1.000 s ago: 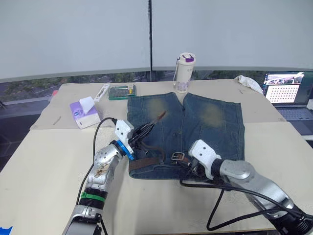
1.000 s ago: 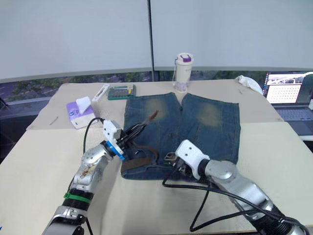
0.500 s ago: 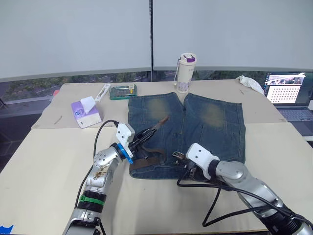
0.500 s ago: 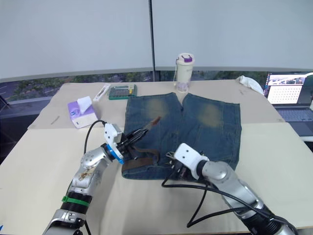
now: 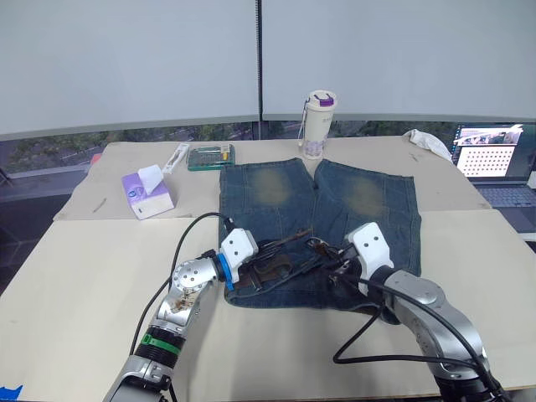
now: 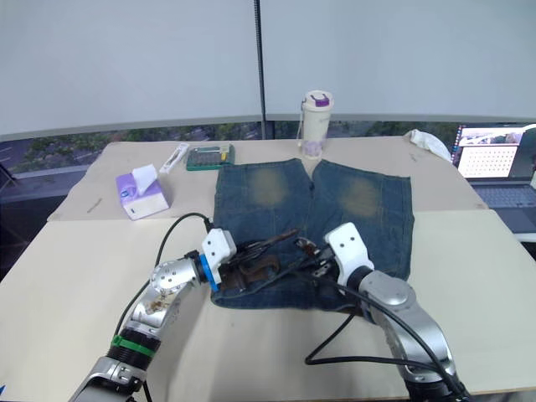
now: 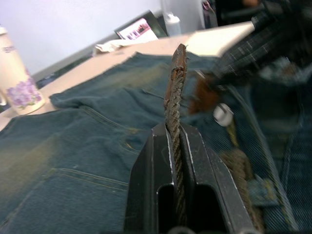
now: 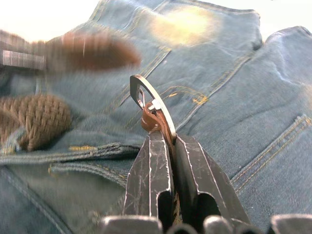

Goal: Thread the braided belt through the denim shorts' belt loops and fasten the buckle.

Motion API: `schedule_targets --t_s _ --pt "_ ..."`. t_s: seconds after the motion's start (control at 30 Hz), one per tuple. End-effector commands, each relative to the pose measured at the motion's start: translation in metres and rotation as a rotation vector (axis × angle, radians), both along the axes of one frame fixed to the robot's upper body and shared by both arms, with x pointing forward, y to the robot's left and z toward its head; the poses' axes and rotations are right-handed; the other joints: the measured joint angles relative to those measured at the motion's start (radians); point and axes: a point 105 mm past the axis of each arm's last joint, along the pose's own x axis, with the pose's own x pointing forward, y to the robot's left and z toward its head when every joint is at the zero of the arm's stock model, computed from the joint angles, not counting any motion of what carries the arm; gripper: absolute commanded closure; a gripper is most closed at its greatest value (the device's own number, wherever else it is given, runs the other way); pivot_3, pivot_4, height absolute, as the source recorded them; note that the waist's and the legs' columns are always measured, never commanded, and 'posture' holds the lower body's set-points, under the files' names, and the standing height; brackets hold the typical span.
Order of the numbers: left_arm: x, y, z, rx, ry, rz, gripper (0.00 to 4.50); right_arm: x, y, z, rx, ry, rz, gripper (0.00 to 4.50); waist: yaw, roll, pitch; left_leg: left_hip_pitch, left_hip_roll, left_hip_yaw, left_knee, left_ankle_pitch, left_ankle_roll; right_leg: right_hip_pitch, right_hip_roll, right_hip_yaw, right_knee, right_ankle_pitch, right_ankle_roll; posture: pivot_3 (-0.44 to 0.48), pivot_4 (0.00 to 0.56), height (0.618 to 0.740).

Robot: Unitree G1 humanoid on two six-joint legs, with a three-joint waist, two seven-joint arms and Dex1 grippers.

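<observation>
- L gripper (image 7: 176, 146) clamps braided belt (image 7: 174, 97) near its free tip, over the waistband.
- R gripper (image 8: 163, 146) pinches the buckle (image 8: 148, 105) end.
- Denim shorts (image 5: 352, 201) flat on surface (image 5: 75, 276), both grippers near mid-waist.

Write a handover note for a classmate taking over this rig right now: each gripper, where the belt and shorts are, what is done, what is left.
Left gripper: shut on the braided belt near its free tip.
Right gripper: shut on the buckle end.
Denim shorts lie flat on the table, waistband nearest the robot; both belt ends meet over the front middle.
Done: belt appears to run along the waistband.
Left: feed tip through buckle and fasten.
</observation>
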Motion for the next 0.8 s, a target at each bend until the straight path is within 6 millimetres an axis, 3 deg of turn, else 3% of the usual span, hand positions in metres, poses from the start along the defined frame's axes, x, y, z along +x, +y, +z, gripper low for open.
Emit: schedule_targets --t_s 0.03,0.23,0.8 --pt "0.005 -0.007 0.004 0.011 -0.021 0.026 4.5 0.003 -0.002 0.029 0.063 -0.1 -0.049 4.48 0.0 0.0 0.0 0.0 0.0 0.0 0.0 0.0 0.0 0.0 0.0 0.0 0.0 0.0 0.0 0.0 0.15 0.74" --pt "0.011 -0.014 0.001 0.01 0.005 0.074 4.5 0.006 0.002 0.034 0.091 -0.116 -0.066 4.48 -0.001 0.0 0.0 0.0 -0.001 0.0 0.0 0.0 0.0 -0.001 0.0 0.0 0.001 0.0 0.0 0.0 0.15 0.74" --pt "-0.005 -0.025 0.013 -0.097 -0.031 -0.018 4.5 0.008 0.003 0.03 0.114 -0.09 -0.082 4.48 -0.001 0.001 0.0 0.0 -0.001 0.0 0.0 0.0 0.0 -0.001 0.0 0.0 0.001 0.0 0.0 0.0 0.15 0.74"
